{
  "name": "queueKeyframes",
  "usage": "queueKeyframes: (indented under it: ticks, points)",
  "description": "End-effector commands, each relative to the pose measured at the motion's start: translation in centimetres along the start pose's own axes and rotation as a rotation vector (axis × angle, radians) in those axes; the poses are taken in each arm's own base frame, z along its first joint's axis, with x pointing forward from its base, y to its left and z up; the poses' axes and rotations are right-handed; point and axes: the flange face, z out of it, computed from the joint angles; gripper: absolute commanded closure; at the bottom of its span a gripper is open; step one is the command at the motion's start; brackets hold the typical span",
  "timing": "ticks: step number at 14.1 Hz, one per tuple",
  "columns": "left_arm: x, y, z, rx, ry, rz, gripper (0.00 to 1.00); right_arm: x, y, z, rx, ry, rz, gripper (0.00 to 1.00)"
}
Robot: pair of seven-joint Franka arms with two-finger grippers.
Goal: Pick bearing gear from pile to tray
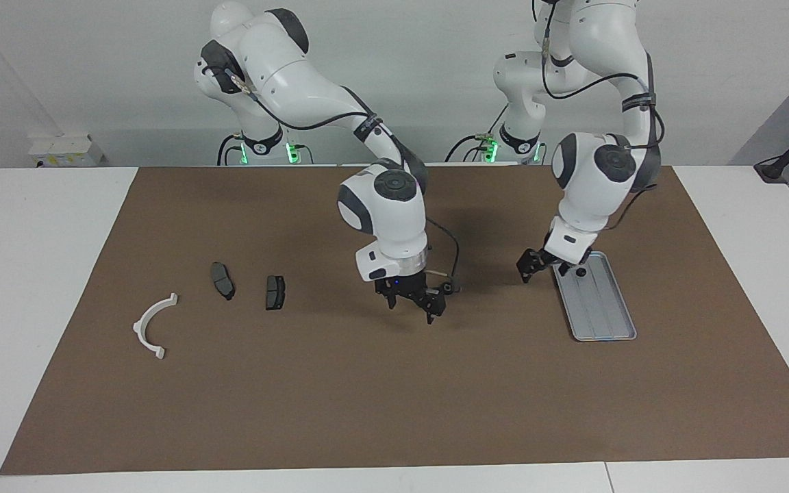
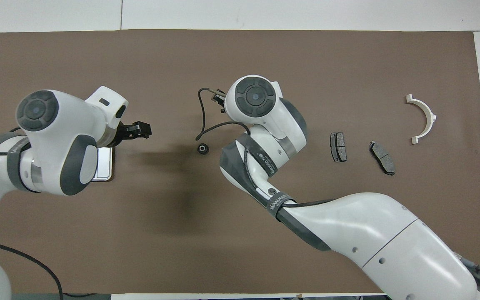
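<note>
A small black round bearing gear lies on the brown mat near the middle. In the facing view it is a dark piece just beside my right gripper, on the side toward the left arm's end. That gripper hangs low over the mat, open and empty; the overhead view hides it under its own wrist. The silver ribbed tray lies toward the left arm's end, mostly covered by the left arm in the overhead view. My left gripper hovers beside the tray's near end and also shows in the overhead view.
Two dark grey brake-pad plates and a white curved bracket lie toward the right arm's end. A small dark round spot shows at the tray's near end under the left hand. A black cable loops from the right wrist.
</note>
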Motion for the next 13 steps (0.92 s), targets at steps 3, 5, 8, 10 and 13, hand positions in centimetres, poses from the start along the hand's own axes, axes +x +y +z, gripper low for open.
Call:
queueKeyframes:
  ticks: [3, 5, 8, 10, 13]
  points:
    - [-1.9, 9.7, 3.9, 0.052, -0.005, -0.093, 0.01, 8.9, 7.4, -5.4, -0.010, -0.097, -0.195, 0.00]
    - [-2.0, 14.1, 5.0, 0.044, 0.003, -0.149, 0.01, 11.2, 10.2, -7.7, -0.031, -0.112, -0.288, 0.00]
    - [-3.7, 15.2, 6.9, 0.075, -0.012, -0.160, 0.08, 14.7, 15.4, -11.6, -0.060, -0.114, -0.447, 0.00]
    - [-4.2, 15.5, 7.3, 0.072, -0.010, -0.185, 0.14, 16.5, 18.4, -13.8, -0.078, -0.106, -0.552, 0.00]
    - [-5.7, 15.6, 8.2, 0.092, -0.029, -0.178, 0.17, 18.1, 21.7, -17.4, -0.066, -0.105, -0.630, 0.00]
